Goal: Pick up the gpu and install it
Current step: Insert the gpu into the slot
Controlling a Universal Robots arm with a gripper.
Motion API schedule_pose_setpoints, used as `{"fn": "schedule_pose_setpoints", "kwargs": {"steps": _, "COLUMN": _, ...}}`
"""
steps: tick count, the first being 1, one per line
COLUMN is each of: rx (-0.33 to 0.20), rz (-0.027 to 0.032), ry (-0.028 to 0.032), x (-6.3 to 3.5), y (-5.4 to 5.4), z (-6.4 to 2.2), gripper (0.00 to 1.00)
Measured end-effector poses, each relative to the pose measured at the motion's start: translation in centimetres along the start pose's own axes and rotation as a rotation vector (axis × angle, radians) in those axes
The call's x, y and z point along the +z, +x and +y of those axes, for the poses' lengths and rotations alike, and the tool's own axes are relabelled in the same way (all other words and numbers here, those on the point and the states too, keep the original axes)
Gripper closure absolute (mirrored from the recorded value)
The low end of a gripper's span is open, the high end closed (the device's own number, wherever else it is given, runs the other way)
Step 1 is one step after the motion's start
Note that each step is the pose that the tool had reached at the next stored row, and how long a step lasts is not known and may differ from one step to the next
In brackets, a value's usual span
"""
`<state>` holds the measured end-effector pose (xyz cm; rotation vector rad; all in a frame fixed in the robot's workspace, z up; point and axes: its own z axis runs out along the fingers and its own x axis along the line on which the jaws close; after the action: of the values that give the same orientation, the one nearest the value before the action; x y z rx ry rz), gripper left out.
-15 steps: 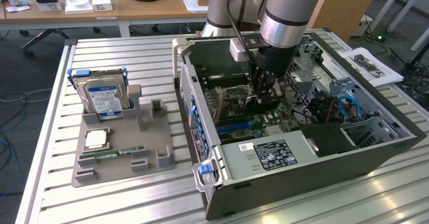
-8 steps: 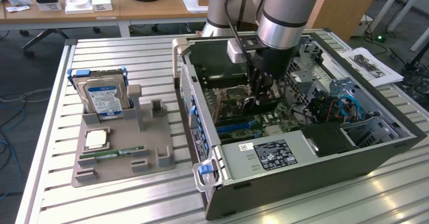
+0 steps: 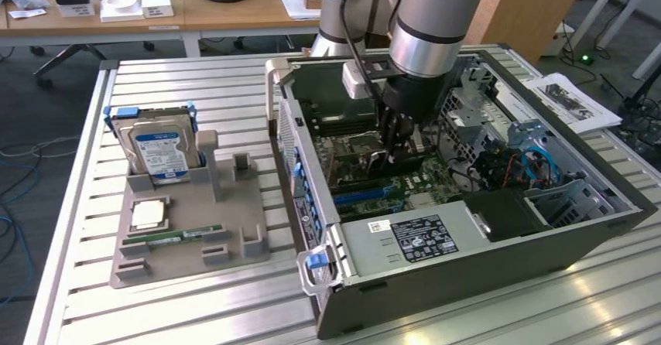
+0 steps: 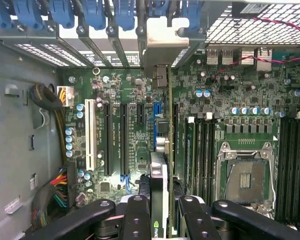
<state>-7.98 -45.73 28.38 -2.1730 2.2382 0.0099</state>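
Observation:
The gpu (image 4: pixel 159 170) is seen edge-on in the wrist view as a thin card, with its silvery end bracket (image 4: pixel 165 45) against the case's rear slot row. My gripper (image 4: pixel 163 205) is shut on the gpu, with a black finger on each side of it. In the exterior view the gripper (image 3: pixel 398 148) reaches down inside the open computer case (image 3: pixel 413 244), and the dark card (image 3: pixel 380 165) hangs below it. The card stands upright just over the green motherboard (image 4: pixel 115 100), in line with the expansion slots (image 4: pixel 124 140). I cannot tell whether it is seated.
A grey parts tray (image 3: pixel 186 260) lies at the exterior view's left. It holds a silver hard drive (image 3: pixel 160 152), a green RAM stick (image 3: pixel 170 238) and a CPU (image 3: pixel 148 215). Inside the case are cable bundles (image 4: pixel 55 190), the CPU socket (image 4: pixel 245 175) and blue slot latches (image 4: pixel 95 12).

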Motion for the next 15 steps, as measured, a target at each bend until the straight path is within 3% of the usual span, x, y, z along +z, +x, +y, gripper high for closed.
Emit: {"fn": "schedule_pose_setpoints", "kwargs": {"steps": 15, "rx": 0.000, "rz": -0.0002, "ry": 0.0004, "x": 0.08, "y": 0.03, "z": 0.60, "gripper": 0.73}}
